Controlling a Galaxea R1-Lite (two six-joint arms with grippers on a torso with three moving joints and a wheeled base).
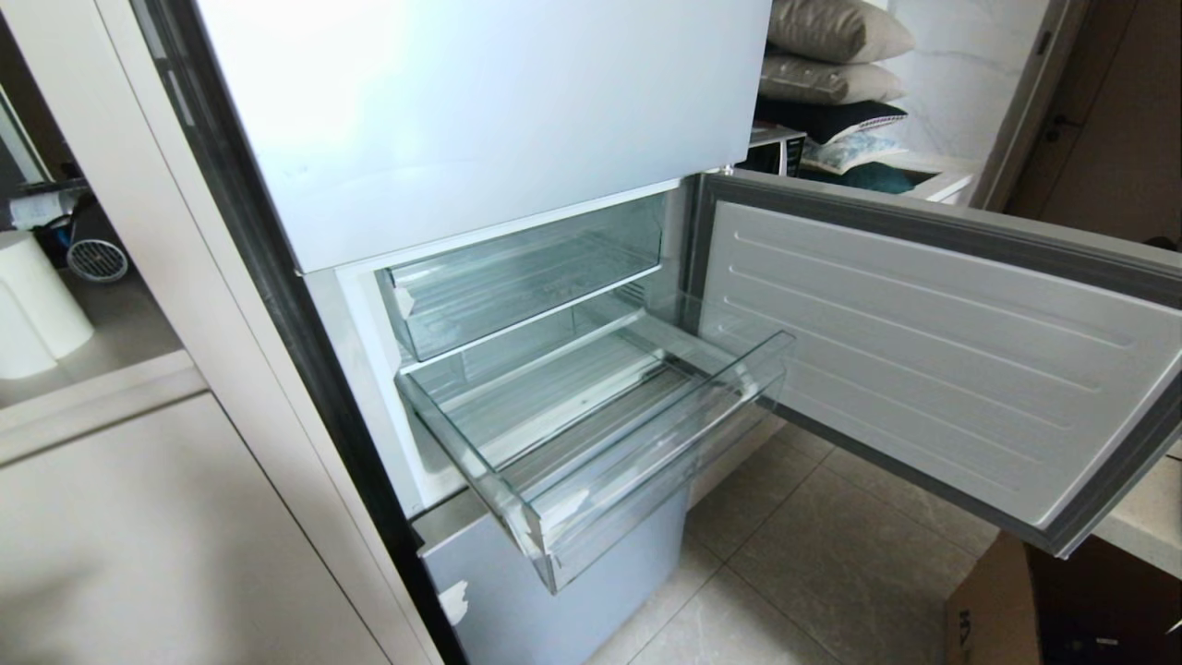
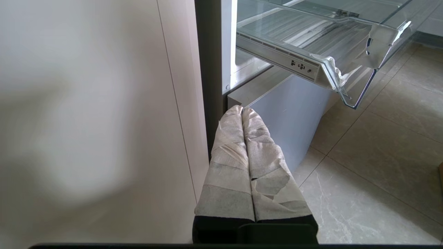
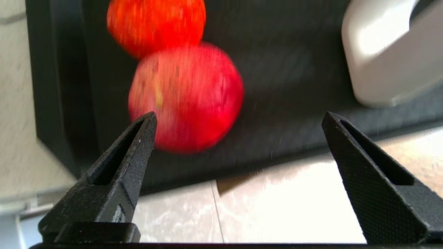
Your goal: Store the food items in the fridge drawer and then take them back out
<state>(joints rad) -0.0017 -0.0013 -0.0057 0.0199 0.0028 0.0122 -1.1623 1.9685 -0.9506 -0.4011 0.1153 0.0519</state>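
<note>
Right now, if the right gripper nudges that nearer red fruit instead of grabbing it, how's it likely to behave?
The nearer red fruit looks round and smooth, so it would probably roll across the dark surface it sits on. It seems to touch the orange-red fruit behind, so that may shift too. The open right gripper holds nothing.

The right gripper (image 3: pixel 238 128) has its two black, textured fingers (image 3: pixel 131 152) spread wide apart with nothing between the tips. The left gripper (image 2: pixel 242 110) has its tape-wrapped fingers (image 2: pixel 232 145) pressed together along their whole length, holding nothing. Neither arm appears in the head view.
</note>
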